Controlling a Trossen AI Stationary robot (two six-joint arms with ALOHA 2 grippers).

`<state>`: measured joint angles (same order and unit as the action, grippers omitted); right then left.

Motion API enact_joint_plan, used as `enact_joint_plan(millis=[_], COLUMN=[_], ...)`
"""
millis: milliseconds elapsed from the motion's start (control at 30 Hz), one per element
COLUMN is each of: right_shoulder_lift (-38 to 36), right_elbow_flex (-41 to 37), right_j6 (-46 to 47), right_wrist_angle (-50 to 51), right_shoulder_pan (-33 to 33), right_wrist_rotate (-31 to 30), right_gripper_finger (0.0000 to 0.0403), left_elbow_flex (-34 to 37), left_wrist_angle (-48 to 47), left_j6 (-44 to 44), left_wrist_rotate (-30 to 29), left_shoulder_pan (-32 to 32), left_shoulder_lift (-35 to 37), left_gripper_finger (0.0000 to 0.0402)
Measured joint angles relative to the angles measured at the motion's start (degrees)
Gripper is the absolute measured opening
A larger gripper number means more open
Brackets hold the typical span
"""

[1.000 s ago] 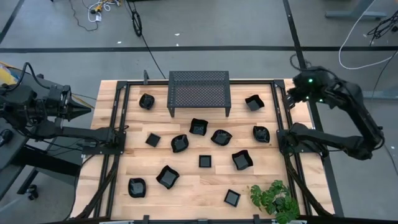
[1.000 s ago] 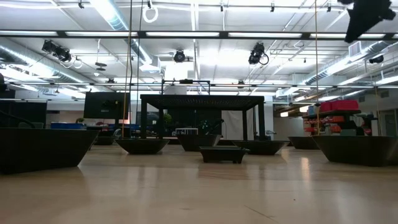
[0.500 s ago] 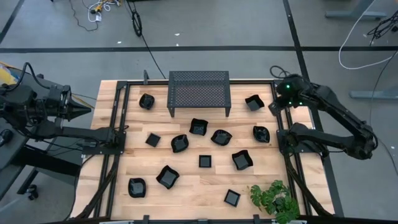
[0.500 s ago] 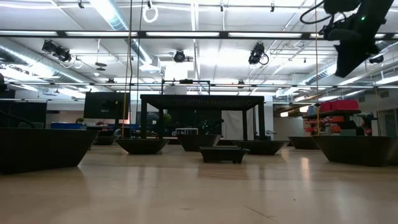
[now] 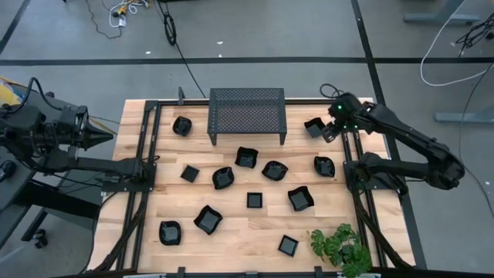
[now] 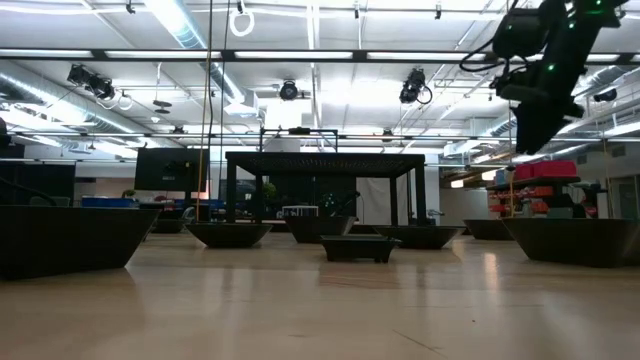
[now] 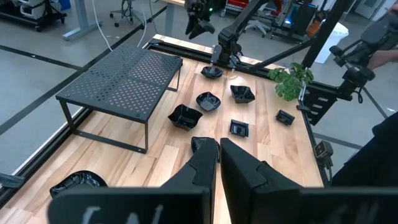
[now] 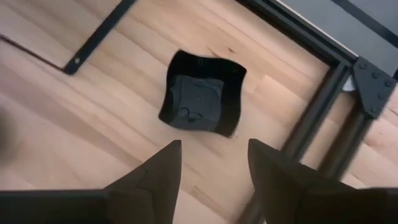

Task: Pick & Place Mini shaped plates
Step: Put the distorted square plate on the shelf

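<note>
Twelve mini shaped plates (image 5: 248, 179) lie scattered over the wooden table (image 5: 231, 239) in front of and beside the perforated stand (image 5: 247, 114), none lifted yet. Right arm has swung in from the table's right edge, so the right gripper (image 5: 330, 130) now hangs above the square plate (image 8: 200, 102) at the far right corner, fingers spread and empty; looks like a first pick is being lined up. Left gripper (image 7: 219, 163) waits off the left edge, fingers pressed together.

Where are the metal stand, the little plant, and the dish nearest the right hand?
Metal stand (image 5: 247, 112), high view, middle of its perforated top.
Plant (image 5: 340, 247), high view, its leaves.
Dish (image 8: 200, 99), right wrist view, its flat centre.
</note>
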<state>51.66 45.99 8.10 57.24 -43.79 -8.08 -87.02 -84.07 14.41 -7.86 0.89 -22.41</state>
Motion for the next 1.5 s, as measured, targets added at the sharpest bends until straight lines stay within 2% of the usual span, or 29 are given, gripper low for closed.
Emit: enact_joint_plan(millis=[133,667,967,1133,1367,1500], right_shoulder_lift=[1.1,10.6,16.3,20.8,27.4,30.0], right_elbow_flex=[-3.0,-2.8,2.7,3.0,3.0,3.0], right_j6=[0.5,5.1,3.9,3.5,3.0,1.9], right_wrist_angle=[-3.3,-5.2,-7.0,-8.6,-8.7,-10.0], right_shoulder_pan=[0.0,0.8,6.0,7.5,8.5,8.6], right_wrist_rotate=[-0.5,-1.5,-1.5,-1.6,-8.0,-9.0], right_gripper_finger=[0.019,0.019,0.019,0.019,0.019,0.019], left_elbow_flex=[0.0,0.0,0.0,0.0,0.0,0.0], left_wrist_angle=[0.0,0.0,0.0,0.0,0.0,0.0], left_j6=[0.0,0.0,0.0,0.0,0.0,0.0], left_wrist_rotate=[0.0,0.0,0.0,0.0,0.0,0.0], left_shoulder_pan=[0.0,0.0,0.0,0.0,0.0,0.0], left_shoulder_lift=[0.0,0.0,0.0,0.0,0.0,0.0], left_gripper_finger=[0.0025,0.0025,0.0025,0.0025,0.0025,0.0025])
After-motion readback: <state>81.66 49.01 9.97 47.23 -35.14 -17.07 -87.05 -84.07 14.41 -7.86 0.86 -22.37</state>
